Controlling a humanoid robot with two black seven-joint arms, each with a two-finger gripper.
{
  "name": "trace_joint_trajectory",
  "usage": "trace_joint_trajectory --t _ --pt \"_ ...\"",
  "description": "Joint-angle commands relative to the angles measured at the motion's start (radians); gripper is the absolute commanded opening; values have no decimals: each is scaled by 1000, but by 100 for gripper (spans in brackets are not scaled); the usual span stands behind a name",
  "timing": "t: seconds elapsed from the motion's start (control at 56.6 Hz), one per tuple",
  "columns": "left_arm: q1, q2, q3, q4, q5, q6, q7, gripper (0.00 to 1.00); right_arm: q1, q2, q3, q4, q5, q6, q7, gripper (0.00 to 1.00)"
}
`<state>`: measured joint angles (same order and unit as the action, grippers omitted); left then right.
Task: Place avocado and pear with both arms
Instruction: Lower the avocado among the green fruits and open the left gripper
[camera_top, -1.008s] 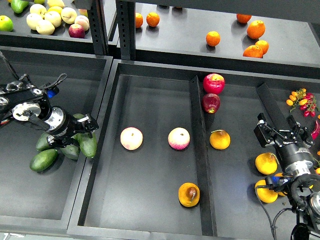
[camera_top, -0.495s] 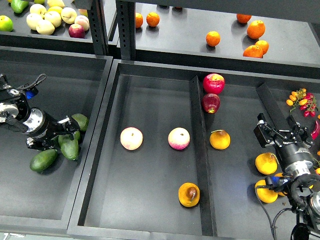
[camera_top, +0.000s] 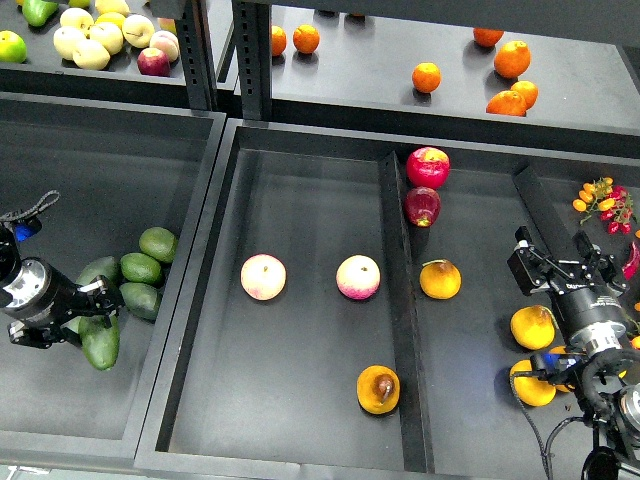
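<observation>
My left gripper (camera_top: 88, 305) is at the far left, low over the left tray (camera_top: 60, 420). It is shut on a dark green avocado (camera_top: 100, 342) that hangs upright below its fingers. Several more avocados (camera_top: 141, 268) lie in a cluster just to its right. The pear (camera_top: 378, 389), yellow-orange with a dark brown spot, lies at the front of the middle tray (camera_top: 300, 200). My right gripper (camera_top: 556, 250) is open and empty over the right tray, beside similar yellow-orange fruits (camera_top: 532, 327).
Two pale pink-yellow fruits (camera_top: 263, 277) lie in the middle tray. Two red apples (camera_top: 427, 167) and a yellow-orange fruit (camera_top: 440, 279) lie right of the divider (camera_top: 400, 320). Oranges (camera_top: 426, 77) and pale fruits (camera_top: 90, 40) sit on the back shelf. Small tomatoes (camera_top: 603, 197) are at far right.
My left gripper already held an avocado and has moved left and toward the front with it. The right arm has not moved.
</observation>
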<state>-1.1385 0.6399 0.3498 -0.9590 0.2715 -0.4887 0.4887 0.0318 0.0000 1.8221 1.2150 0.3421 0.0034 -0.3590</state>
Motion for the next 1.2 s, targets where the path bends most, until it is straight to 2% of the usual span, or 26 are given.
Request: trace_joint_trajectory --t 0.0,0.354,0.778,1.043,1.184 --pt "23 10 0 0 11 0 0 17 -1 0 0 0 0 1 0 100" --pt "117 -13 -11 43 38 0 0 18 0 0 0 0 0 0 0 100" --pt "164 -69 -22 109 46 0 0 21 0 0 0 1 0 -2 0 100" --pt "175 -126 -23 143 54 0 0 30 0 0 0 1 0 -2 0 100" --pt "174 -129 -23 143 77 0 0 41 0 0 0 3 2 -2 0 100"
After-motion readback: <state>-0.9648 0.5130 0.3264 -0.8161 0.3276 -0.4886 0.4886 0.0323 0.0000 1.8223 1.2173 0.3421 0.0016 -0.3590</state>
